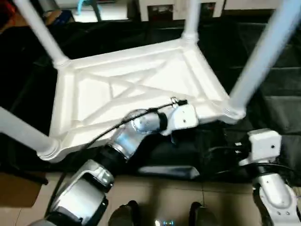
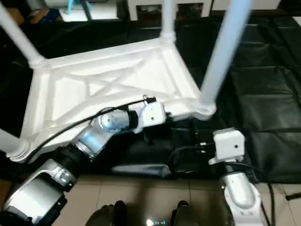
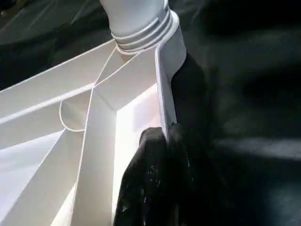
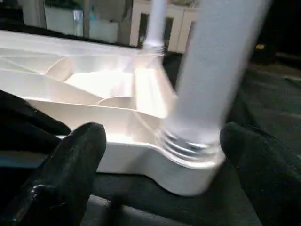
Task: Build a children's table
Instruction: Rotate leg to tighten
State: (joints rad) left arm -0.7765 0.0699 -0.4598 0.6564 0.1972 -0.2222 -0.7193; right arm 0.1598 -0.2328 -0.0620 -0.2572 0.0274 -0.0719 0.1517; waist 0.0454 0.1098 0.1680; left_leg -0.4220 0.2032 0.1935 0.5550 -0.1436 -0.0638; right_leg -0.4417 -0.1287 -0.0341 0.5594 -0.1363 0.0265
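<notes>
From the head cameras, the children's table (image 1: 136, 89) is flipped upside down on a black mat (image 2: 263, 94) that covers most of the floor, with a strip of beige tile (image 1: 155, 193) nearest the robot and some white furniture (image 2: 150, 7) along the far wall. All four legs (image 1: 263, 56) stand up out of the corner sockets, but every one runs off the frame, so you can't see their ends. The left gripper (image 1: 181, 129) is tucked down at the near rim of the top, with its fingers hidden behind the white wrist housing. The right gripper (image 2: 207, 136) hangs just short of the near right corner, and its fingers are hard to pick out against the mat. The left wrist camera settles things: the jaws are pinching the thin rim wall of the top, right below a leg socket. In the right wrist camera the jaws are spread wide and holding nothing, with that corner's leg framed between the two fingers (image 4: 75, 165), clear of both.
</notes>
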